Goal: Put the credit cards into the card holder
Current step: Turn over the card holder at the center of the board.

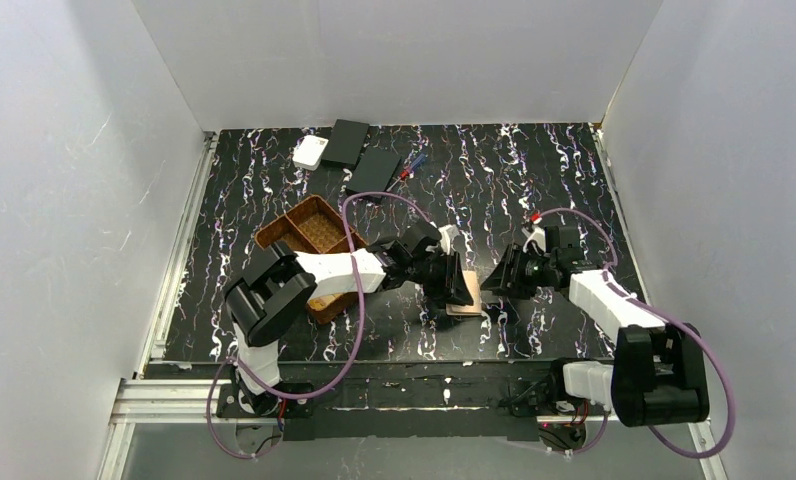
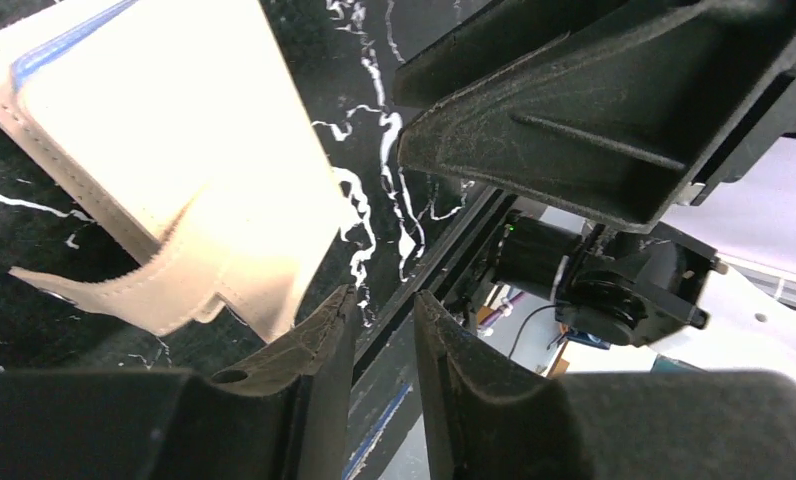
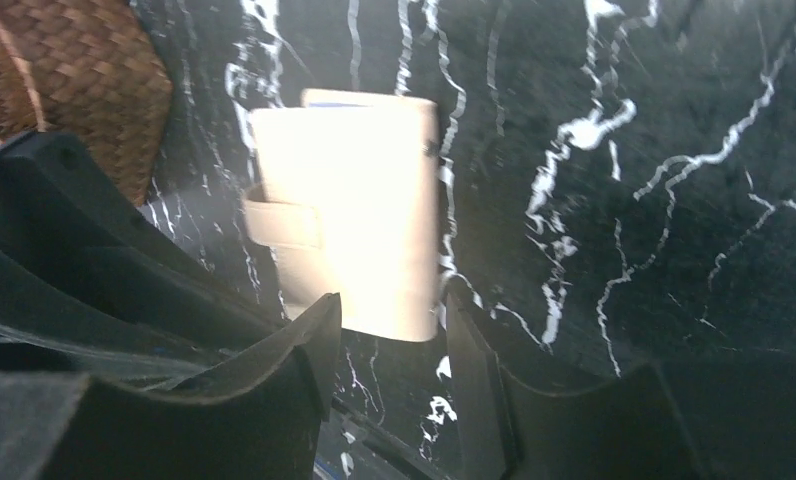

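Two robot arms converge on the tan card holder [image 1: 464, 298], which lies flat and folded shut on the black marbled surface [image 1: 534, 180] near its front edge, just right of the woven tray [image 1: 309, 228]. The left end effector [image 1: 439, 285] hovers at the holder's left edge with its jaws drawn narrow and nothing between them. In its wrist view, the clasp tab [image 2: 124, 290] sits just beyond the fingertips [image 2: 324, 320]. The right end effector [image 1: 499, 280] faces it from the other side, its jaws moderately parted and empty, with the holder's near edge lying just past the gap between its fingers. No loose credit cards can be picked out. A thin blue strip shows along one edge of the holder, but whether it is a card cannot be told. The work appears to be at the opening stage. The next move likely calls for one end effector to pin the holder down while the other catches the tab and folds the cover back, so the pockets are exposed before any card is fetched.
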`<action>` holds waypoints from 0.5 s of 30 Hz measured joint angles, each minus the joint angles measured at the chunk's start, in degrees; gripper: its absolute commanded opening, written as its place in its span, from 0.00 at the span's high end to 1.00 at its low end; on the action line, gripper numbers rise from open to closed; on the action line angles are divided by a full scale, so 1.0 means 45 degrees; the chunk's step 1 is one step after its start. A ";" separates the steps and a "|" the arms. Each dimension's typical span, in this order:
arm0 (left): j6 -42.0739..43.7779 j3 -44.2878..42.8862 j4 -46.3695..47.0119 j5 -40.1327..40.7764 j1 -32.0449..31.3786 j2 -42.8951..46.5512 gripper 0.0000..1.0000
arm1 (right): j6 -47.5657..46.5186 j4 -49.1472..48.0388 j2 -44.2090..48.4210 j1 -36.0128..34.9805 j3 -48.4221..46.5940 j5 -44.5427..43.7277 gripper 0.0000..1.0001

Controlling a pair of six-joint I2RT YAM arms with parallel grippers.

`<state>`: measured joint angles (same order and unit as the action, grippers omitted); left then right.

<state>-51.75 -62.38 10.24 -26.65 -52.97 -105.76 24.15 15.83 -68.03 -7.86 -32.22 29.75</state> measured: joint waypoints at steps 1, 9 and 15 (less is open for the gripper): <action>-0.0054 0.0008 -0.0019 -0.0011 0.0020 -0.0121 0.79 | -0.0003 -0.0063 -0.0250 0.0202 0.0155 0.0198 0.47; -0.0312 0.1100 -0.0025 0.0175 0.0544 -0.0321 0.81 | 0.0074 -0.1566 -0.1512 0.0383 0.1037 0.1835 0.38; -0.0309 0.1588 -0.0064 0.0265 0.0823 -0.0477 0.83 | 0.0594 -0.3389 -0.2077 0.0383 0.1822 0.2934 0.40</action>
<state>-53.14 -55.24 9.95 -25.46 -49.26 -107.90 26.83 0.58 -77.38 -6.13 -24.03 42.96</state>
